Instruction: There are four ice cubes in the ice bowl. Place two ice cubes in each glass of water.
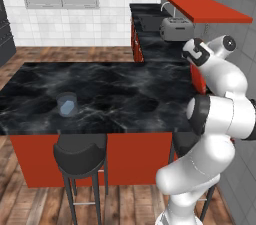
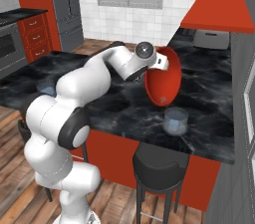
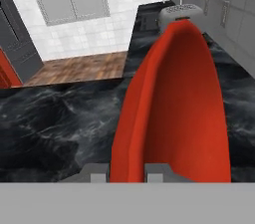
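One glossy red bowl (image 2: 163, 81) hangs tipped on edge in my tool (image 3: 126, 170), pinched at the rim – rigid, slick, light; glass (image 2: 176, 121) sits just below.

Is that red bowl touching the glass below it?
Apart. The right base view shows the tilted red bowl held up in the air, with dark counter visible between it and the glass.

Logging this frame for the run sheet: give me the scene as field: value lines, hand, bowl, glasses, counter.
hand: shut on the rim of the ice bowl
ice bowl: lifted off the counter, tipped on edge above the near glass
near glass: upright on the counter, pale blue inside
far glass: upright near the counter's other end
ice cubes: cannot tell apart
counter: black marble island
toaster: back counter
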You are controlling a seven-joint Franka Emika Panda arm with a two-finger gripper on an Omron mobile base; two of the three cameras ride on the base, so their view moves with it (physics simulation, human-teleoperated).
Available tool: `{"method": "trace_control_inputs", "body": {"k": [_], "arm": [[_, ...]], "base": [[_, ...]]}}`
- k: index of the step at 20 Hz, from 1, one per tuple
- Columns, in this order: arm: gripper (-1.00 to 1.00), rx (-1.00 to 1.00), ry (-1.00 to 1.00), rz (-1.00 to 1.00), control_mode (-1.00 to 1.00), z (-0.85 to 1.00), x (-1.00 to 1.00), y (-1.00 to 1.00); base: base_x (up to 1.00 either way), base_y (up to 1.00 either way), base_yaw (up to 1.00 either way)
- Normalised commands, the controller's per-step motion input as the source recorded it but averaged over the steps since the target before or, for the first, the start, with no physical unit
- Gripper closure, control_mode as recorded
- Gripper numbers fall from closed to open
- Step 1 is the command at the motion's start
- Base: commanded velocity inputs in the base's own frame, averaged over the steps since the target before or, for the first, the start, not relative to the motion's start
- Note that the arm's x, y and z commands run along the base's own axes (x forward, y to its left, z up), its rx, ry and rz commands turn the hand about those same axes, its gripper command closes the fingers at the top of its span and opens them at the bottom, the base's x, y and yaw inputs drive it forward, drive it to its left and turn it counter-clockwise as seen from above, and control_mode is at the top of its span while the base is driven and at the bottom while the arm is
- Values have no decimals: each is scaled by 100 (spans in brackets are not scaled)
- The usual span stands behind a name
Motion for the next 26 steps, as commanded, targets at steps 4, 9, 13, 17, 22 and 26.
{"method": "trace_control_inputs", "body": {"k": [4, 9, 13, 17, 22, 26], "arm": [[100, 2, 0, 0, -100, 0, 0, -59], [100, 2, 0, 0, -100, 0, 0, -19], [100, 1, -1, 0, -100, 0, -1, 0], [100, 1, -1, 0, -100, 10, 0, -1], [100, -5, -5, 5, -100, 13, -14, 71], [100, -30, -1, 13, -100, 0, -28, 100]], "base": [[0, 0, 0], [0, 0, 0], [0, 0, 0], [0, 0, 0], [0, 0, 0], [0, 0, 0]]}}
